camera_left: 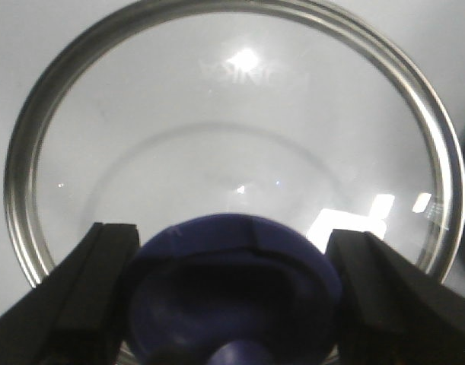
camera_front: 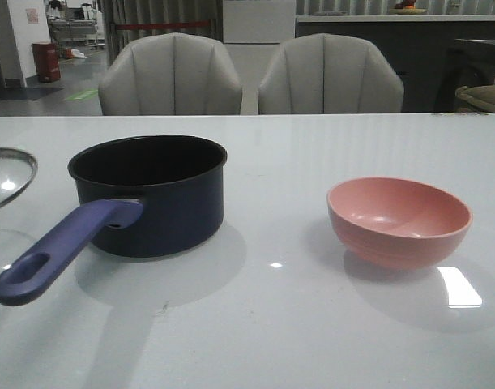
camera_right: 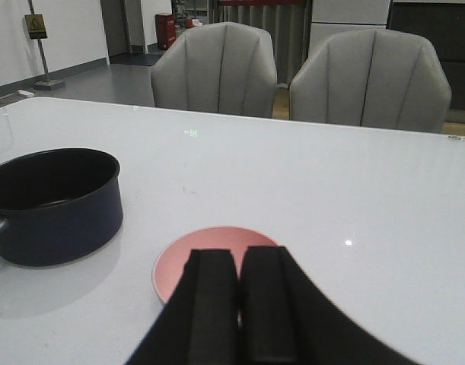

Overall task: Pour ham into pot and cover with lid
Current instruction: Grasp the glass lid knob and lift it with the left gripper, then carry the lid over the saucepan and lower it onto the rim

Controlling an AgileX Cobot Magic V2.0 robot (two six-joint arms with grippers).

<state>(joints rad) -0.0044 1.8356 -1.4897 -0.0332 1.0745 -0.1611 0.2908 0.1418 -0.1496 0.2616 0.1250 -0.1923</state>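
Observation:
The dark navy pot point(camera_front: 154, 203) stands left of centre with its purple-blue handle point(camera_front: 61, 247) pointing to the near left; its inside looks black. It also shows in the right wrist view point(camera_right: 57, 205). The glass lid point(camera_left: 232, 122) with its metal rim fills the left wrist view, and its edge shows at the far left of the front view point(camera_front: 12, 174). My left gripper point(camera_left: 232, 234) is shut on the lid's blue knob point(camera_left: 232, 281), one finger on each side. My right gripper point(camera_right: 237, 255) is shut and empty above the pink bowl point(camera_right: 179, 266). No ham is visible.
The pink bowl point(camera_front: 399, 220) stands on the right of the white table point(camera_front: 279, 324); its inside looks bare. Two grey chairs point(camera_front: 251, 77) stand behind the far edge. Neither arm shows in the front view.

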